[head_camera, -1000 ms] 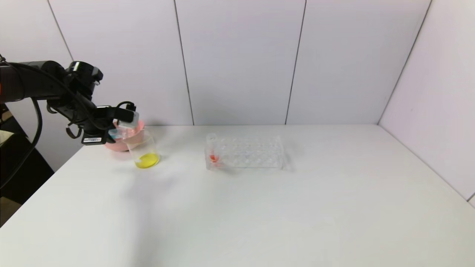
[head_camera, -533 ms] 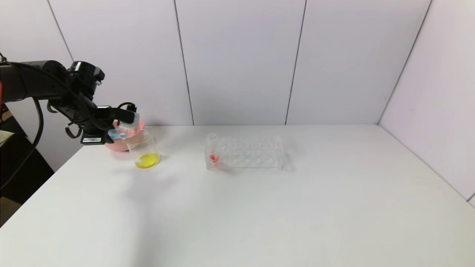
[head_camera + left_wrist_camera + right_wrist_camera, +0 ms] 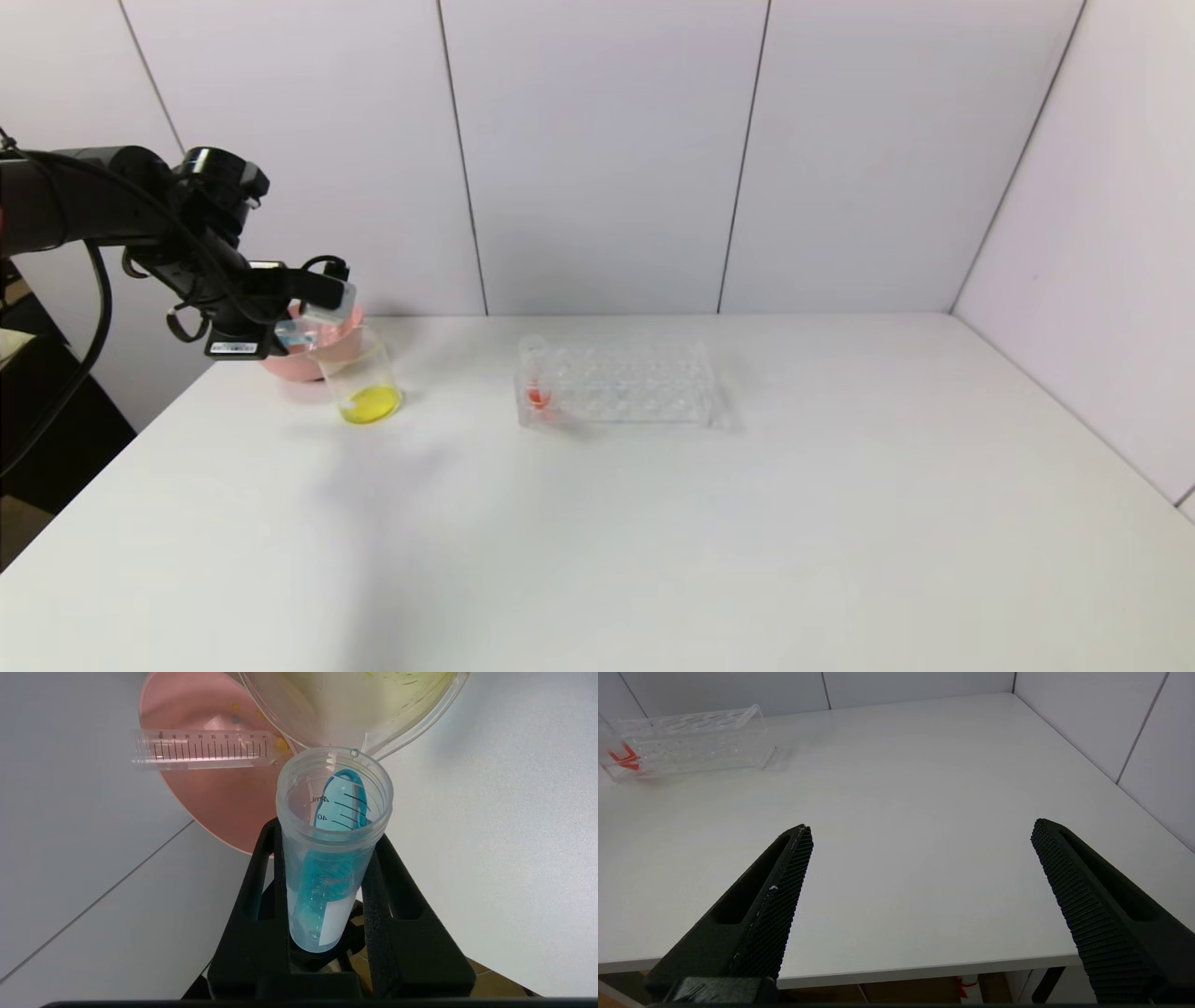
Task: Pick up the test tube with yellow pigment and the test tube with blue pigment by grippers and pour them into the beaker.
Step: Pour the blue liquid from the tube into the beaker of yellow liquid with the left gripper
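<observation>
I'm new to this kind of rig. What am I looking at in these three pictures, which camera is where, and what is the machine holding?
This is a two-armed robot at a white table. One picture comes from a camera on its head; the other two come from cameras on its wrists, looking along the fingers.

In the head view, the left gripper is at the table's far left, shut on the test tube with blue pigment, tipped with its mouth at the rim of the beaker, which holds yellow liquid. Behind the beaker stands a pink bowl with an emptied tube lying across it. Mid-table is a clear rack holding one tube with red liquid.

The right gripper hangs open near the table's front edge, holding nothing.
</observation>
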